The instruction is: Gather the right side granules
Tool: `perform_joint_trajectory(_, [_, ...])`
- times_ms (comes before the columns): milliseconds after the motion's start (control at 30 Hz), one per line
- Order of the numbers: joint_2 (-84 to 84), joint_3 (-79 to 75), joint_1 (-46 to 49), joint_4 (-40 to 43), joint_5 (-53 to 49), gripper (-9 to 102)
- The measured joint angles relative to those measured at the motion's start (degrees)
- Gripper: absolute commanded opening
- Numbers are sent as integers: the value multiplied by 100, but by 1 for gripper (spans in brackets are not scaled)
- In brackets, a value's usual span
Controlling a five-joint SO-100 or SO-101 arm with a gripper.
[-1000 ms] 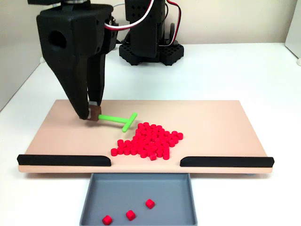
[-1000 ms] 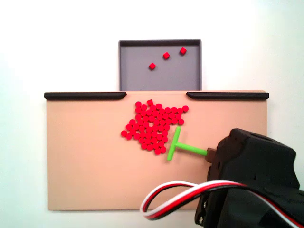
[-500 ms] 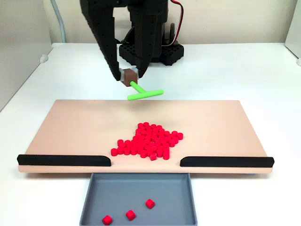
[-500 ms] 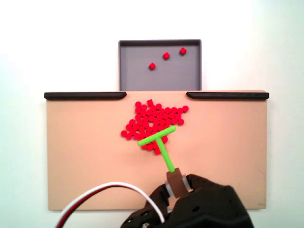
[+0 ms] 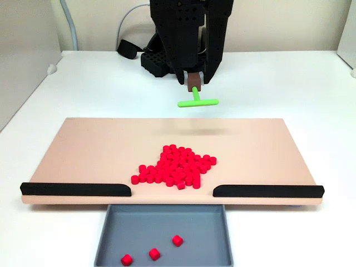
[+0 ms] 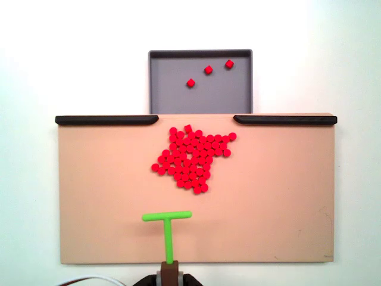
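The arm's gripper [image 5: 194, 84] is clamped on the brown stub at the end of a green T-shaped pusher [image 5: 197, 101], holding it in the air above the far edge of the tan board [image 5: 83, 150]; a faint shadow lies on the board below the crossbar. In the top-down fixed view the pusher [image 6: 167, 229] hangs over the board's lower middle, crossbar toward the pile, well apart from it, its stem running back to the gripper [image 6: 171, 275] at the frame's bottom edge.

The granules [image 5: 175, 166], dozens of tiny red pellets, sit in one tight cluster near the middle of the board, closer to the edge lined by two black rails [image 5: 76, 189] than to the arm. From above, the same cluster [image 6: 191, 158] lies just short of the gap between the rails [image 6: 107, 120].

Beyond that gap, off the board, a grey tray [image 5: 111, 239] holds three loose red pellets [image 5: 153, 253]; from above they [image 6: 208, 70] lie toward the tray's [image 6: 238, 95] far end.
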Motion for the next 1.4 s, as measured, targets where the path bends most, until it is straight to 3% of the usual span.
perform_joint_trajectory(1400, [18,0,387,0,202,0])
